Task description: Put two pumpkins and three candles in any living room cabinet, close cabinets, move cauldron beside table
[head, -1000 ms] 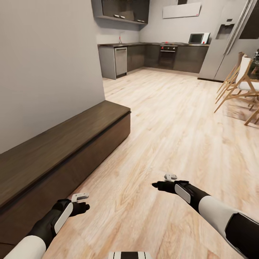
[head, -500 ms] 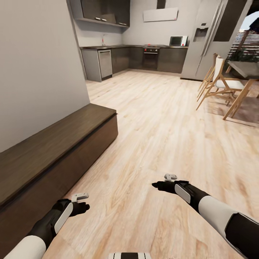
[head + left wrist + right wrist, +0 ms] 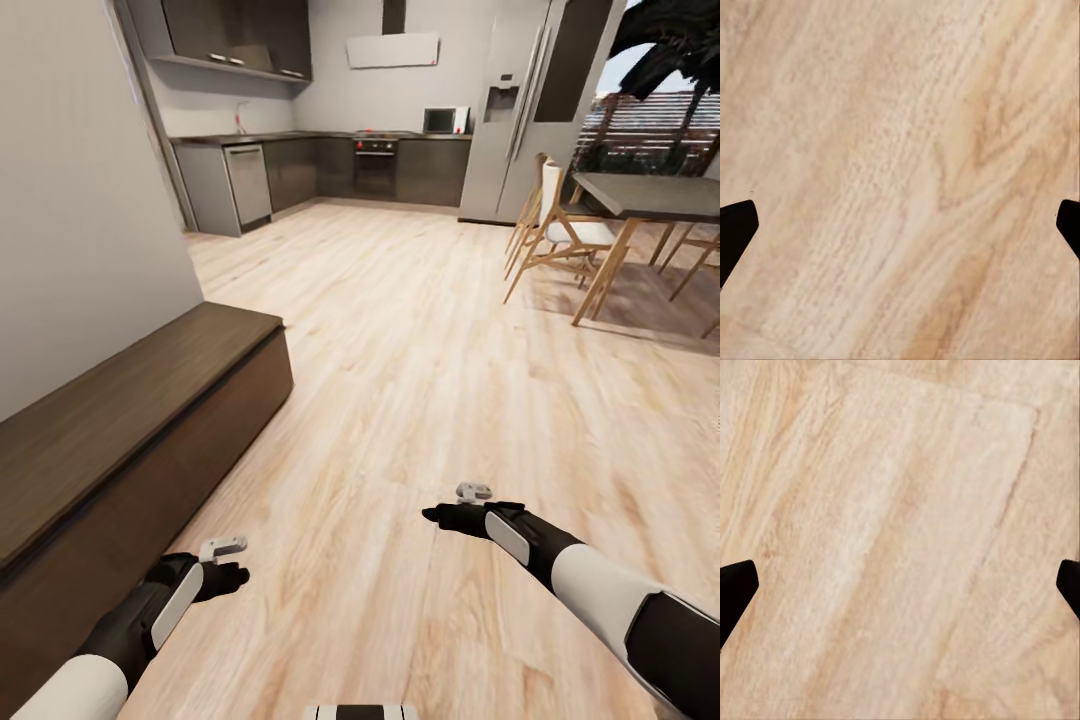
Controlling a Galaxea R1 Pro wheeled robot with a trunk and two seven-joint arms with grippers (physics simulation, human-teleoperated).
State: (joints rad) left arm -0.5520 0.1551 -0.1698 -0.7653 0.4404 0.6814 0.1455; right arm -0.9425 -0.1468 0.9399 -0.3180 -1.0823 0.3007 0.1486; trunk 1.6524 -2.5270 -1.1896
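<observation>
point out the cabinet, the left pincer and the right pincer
cabinet [image 3: 120, 400], head view, on its dark wood top
left pincer [image 3: 236, 575], head view, at its black fingertips
right pincer [image 3: 432, 516], head view, at its black fingertips

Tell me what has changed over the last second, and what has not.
The camera has swung to the right: the dark-brown cabinet and the kitchen units slid left in the head view, and the dining table with its chairs came further into sight. Nothing was grasped or released. The left gripper and right gripper hold the same pose, both open over the plank floor.
</observation>
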